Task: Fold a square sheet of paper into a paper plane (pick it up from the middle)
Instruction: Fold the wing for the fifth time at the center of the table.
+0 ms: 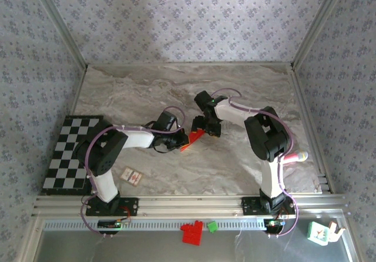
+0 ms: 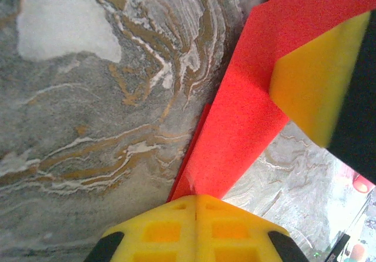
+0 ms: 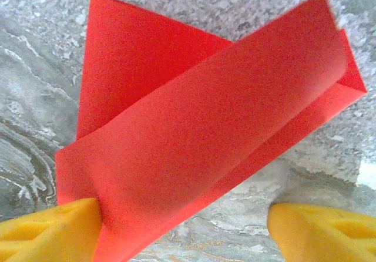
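The square sheet of paper point(image 3: 194, 127) is showing as thin, matt red paper with a faintly grainy face, and it is creasing sharply along its folds. The desk point(image 1: 135, 91) is looking smooth, printed like grey, white and brown veined marble, and is giving off a soft sheen. The fingers point(image 2: 164, 232) of the left end effector point(image 2: 195, 198) are appearing as smooth yellow moulded plastic. Those of the right end effector point(image 3: 182, 229) are looking alike. The left arm point(image 1: 117, 144) is wearing smooth white and black plastic casing. The rail point(image 1: 188, 203) is reading as ribbed silver metal. The checkered mat point(image 1: 67, 153) is looking matt.
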Controlling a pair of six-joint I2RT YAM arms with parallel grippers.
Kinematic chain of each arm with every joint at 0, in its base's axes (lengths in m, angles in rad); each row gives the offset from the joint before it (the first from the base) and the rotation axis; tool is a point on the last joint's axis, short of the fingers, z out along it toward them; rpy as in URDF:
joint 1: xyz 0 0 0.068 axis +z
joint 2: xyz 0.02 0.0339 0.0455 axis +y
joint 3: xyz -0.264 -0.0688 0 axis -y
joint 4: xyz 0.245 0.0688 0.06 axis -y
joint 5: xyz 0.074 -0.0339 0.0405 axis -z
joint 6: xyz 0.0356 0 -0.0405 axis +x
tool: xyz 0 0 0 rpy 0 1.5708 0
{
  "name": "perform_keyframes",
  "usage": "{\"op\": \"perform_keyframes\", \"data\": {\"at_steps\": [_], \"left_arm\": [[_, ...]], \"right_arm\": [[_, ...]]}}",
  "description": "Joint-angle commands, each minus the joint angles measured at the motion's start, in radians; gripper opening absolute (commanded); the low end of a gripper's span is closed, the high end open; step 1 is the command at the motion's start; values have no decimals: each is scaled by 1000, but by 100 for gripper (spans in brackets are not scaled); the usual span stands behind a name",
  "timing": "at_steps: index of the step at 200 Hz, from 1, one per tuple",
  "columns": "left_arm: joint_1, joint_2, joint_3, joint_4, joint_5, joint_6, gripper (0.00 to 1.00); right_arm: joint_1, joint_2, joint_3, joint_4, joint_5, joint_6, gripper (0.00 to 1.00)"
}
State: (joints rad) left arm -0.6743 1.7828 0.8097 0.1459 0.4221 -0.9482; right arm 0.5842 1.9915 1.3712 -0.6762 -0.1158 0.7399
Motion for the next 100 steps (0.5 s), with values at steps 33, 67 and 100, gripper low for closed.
{"op": "perform_keyframes", "data": {"at_steps": [33,67,100], "left_arm": [[9,56,9,-138,-36,11,1],[8,64,26,-158,-28,35,0],[5,64,37,-178,-29,46,0]], "right_arm": [[-52,-119,-72,61,-55,-66,82],[-67,-278,-169,146,-101,-102,79],[-53,-369,-280,241,-149,-148,66]]}}
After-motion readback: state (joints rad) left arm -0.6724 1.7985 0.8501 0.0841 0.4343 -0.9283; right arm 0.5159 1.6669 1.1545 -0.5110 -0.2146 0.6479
